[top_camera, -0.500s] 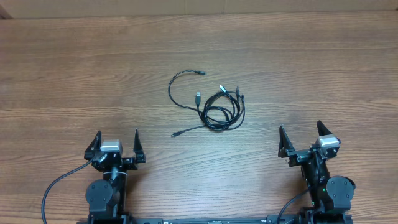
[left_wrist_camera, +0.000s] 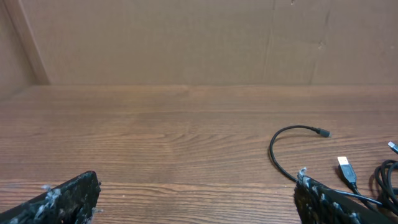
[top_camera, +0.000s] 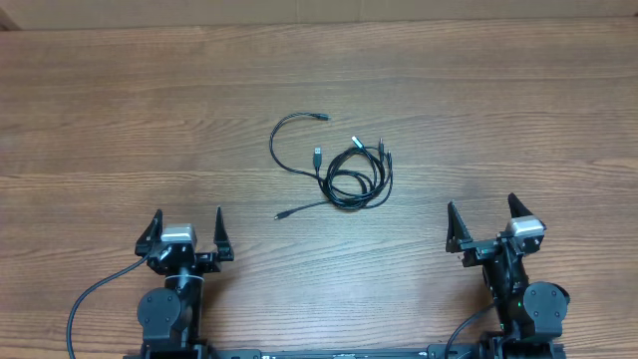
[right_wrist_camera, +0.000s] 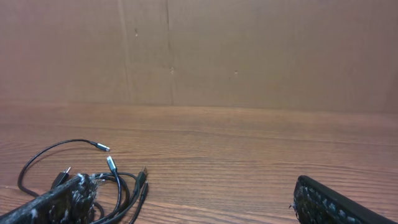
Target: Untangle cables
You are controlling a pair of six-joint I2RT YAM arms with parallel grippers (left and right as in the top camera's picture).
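Left hand [top_camera: 187, 215] sits at the near edge of the counter [top_camera: 110, 120], fingers spread wide, holding nothing. Thin black cables [top_camera: 344, 179] lie loosely coiled mid-counter, some plugs silver-tipped, well apart from both hands. Right hand [top_camera: 481, 203] likewise gapes empty. The counter is brown wood-grain, with a plain tan wall [left_wrist_camera: 186, 37] behind.

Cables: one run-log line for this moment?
cables: tangled, untouched | left end effector: open, empty | right end effector: open, empty | untangling: not begun

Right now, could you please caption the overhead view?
Tangled cables lie untouched ahead of the open left gripper and right gripper.
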